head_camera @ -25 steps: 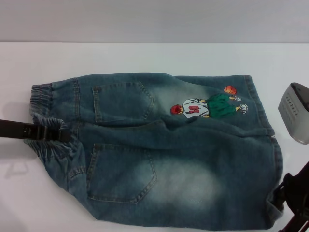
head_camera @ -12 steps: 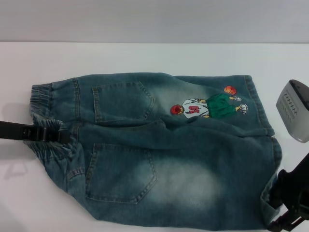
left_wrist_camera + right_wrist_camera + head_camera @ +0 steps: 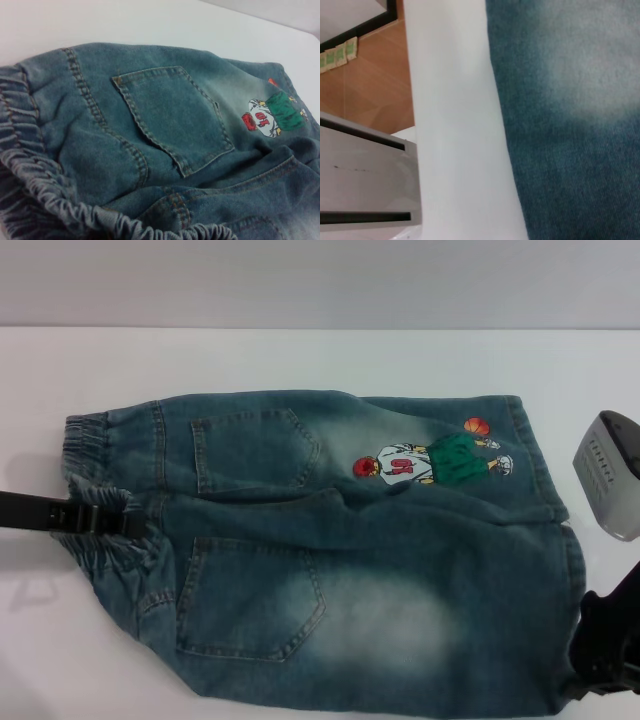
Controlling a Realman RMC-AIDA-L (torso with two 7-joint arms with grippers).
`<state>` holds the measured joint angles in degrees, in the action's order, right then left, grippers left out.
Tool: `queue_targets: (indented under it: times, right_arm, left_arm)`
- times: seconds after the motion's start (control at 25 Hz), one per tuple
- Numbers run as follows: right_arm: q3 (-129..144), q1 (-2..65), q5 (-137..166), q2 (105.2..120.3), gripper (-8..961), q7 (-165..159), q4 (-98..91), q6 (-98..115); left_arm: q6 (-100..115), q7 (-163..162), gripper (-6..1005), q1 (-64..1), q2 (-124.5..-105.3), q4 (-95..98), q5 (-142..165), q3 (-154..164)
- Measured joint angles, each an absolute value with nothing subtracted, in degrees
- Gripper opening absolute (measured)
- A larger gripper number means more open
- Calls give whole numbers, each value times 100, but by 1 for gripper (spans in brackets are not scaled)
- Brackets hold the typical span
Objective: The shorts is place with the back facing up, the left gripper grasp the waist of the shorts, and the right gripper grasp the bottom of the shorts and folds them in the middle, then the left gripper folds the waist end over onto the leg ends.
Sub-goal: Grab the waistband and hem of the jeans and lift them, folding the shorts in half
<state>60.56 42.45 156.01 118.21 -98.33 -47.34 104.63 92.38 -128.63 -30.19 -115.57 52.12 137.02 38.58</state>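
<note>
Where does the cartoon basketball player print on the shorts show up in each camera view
Head view: cartoon print right of centre, on the far leg of the shorts, near the hem.
Left wrist view: the print at the picture's right edge, beyond the back pocket.
Right wrist view: not in it; plain denim, white table and brown floor.
Shared landmark: that back pocket, beside the print in both head and left wrist views.

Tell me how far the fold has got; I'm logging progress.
Done: shorts lie flat, back pockets up. In hand: left tool sits at the bunched waistband; right tool is at the near leg hem. Left: both folds.
</note>
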Motion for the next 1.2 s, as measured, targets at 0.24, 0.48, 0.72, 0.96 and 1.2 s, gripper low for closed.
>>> queue_targets:
  times: [0.24,0.48,0.72,0.96,1.2]
  right_arm:
    - [5990,4218,15569,11821,-1,-9786,-4756,10336]
    - [5861,4133,15239,11809,-1,-9729,-5033,10345]
    - [5502,3787,14100,11777,-2,-9530,-5790,10217]
    - [4880,3497,12948,11767,-2,-9288,-6077,9654]
    - [4373,3352,12584,11812,-1,-9237,-6036,8876]
  left_arm:
    - [9228,-12859,112,-3059,-11557,5212,13702,3884]
    - [9180,-12858,114,-3069,-11537,5247,13667,3809]
    - [9128,-12825,117,-3073,-11451,5367,13474,3529]
    - [9004,-12807,119,-3030,-11411,5639,13030,3445]
    - [8431,-12806,121,-2993,-11499,5881,12802,3325]
